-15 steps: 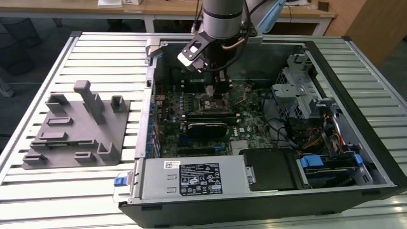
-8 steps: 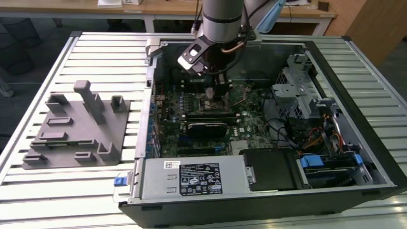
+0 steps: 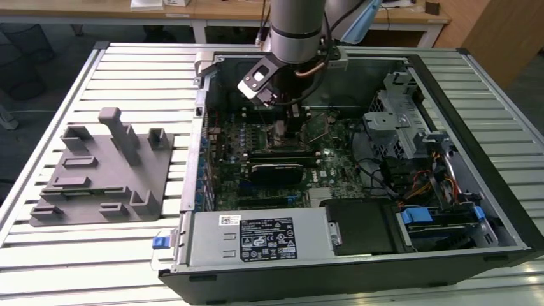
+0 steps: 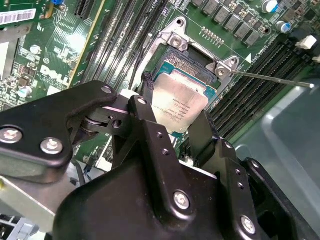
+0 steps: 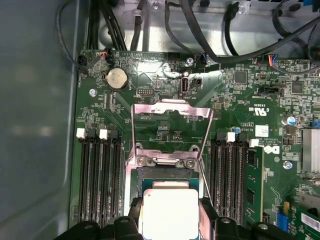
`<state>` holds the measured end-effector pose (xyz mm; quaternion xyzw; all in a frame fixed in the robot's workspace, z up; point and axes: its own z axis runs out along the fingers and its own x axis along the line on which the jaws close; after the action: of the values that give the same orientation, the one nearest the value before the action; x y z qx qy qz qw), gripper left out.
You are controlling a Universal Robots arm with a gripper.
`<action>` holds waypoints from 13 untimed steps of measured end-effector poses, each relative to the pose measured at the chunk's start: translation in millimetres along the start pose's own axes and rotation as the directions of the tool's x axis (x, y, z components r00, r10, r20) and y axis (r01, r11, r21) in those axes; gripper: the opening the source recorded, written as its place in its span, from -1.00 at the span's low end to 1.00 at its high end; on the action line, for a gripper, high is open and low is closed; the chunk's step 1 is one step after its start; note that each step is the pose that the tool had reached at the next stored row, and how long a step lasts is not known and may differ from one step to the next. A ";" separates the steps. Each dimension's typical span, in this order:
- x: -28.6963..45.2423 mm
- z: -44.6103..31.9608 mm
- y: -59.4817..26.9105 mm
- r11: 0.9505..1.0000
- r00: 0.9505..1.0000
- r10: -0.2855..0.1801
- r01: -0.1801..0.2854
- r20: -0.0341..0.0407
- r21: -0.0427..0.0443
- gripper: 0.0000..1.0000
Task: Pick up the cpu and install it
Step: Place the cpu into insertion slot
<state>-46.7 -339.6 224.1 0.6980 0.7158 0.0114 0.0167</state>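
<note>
Tool: the black two-fingered tool is closed to the width of the chip, with one finger pressed on each of two opposite edges; nothing else is gripped
Held part: the small flat square cpu with a shiny silver metal top is pinched between the fingertips, printed face up
Socket: the square black-framed motherboard socket lies directly beneath the tool's tips; a strip of its dark contact field is left uncovered past the cpu's far edge, and whether the chip touches it cannot be told
Retention parts: the bright hinged metal load frame is raised beyond the socket, away from the tool; the thin steel lever rod is swung out to one side of the fingers
Surroundings: long black memory slots run on both sides of the tool; the open black computer case is laid on the slatted metal counter, with the grey plastic fixture plate well apart from the tool, outside the case
Step in hand: seating the chip in the socket, as judged
Done well: the chip should be held level, squared to the black frame and matched to the corner mark, then lowered straight without sideways sliding or pressing, since the contacts are likely easily bent; the fingers should be kept off the lever rod and load frame
</note>
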 end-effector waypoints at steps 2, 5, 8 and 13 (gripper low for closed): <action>0.1 2.8 -0.1 1.000 1.000 0.000 0.000 0.000 0.000 0.06; 0.5 5.8 -0.2 1.000 1.000 0.000 0.000 0.000 0.000 0.06; 0.5 7.8 -0.3 1.000 1.000 0.000 0.000 0.000 0.000 0.06; 0.5 11.2 -0.4 1.000 1.000 0.015 -0.015 0.001 0.000 0.06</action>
<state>-46.7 -339.2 212.9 0.7034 0.7105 0.0112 0.0168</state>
